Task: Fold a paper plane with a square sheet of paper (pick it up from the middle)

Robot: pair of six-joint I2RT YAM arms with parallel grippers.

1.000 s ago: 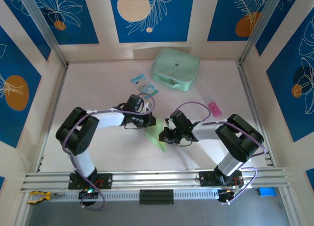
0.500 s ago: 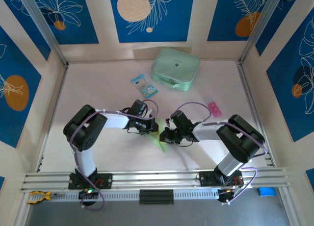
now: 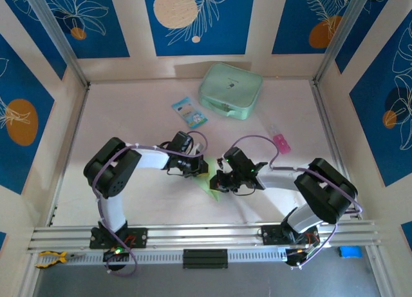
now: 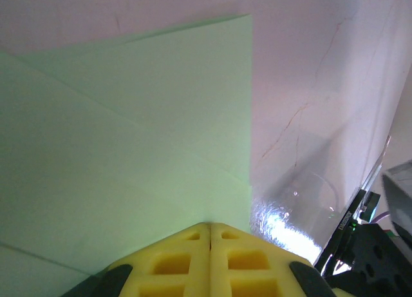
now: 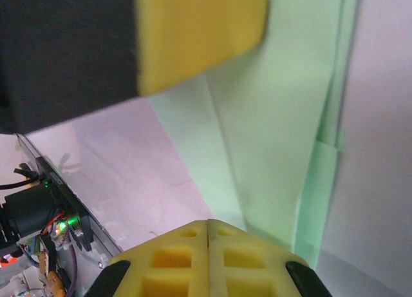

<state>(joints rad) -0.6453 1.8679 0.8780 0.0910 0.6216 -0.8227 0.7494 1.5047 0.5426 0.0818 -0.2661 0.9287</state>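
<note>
While both arms reach inward over the bench [image 3: 129,123], the creased square sheet of paper [image 3: 207,181] lies flat at centre frame between them. Left pincer [image 3: 201,170] and right pincer [image 3: 216,181] are each closed, yellow fingers [image 4: 180,258] pressed together, tips at the sheet.

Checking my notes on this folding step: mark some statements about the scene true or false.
The left gripper is shut. True.
The right gripper is wide open. False: it is shut.
The square sheet of paper is unfolded, without creases. False: it shows folds and creases.
The mint case stands far back on the table, apart from the paper. True.
The printed packet lies on the case. False: it lies on the table beside it.
</note>
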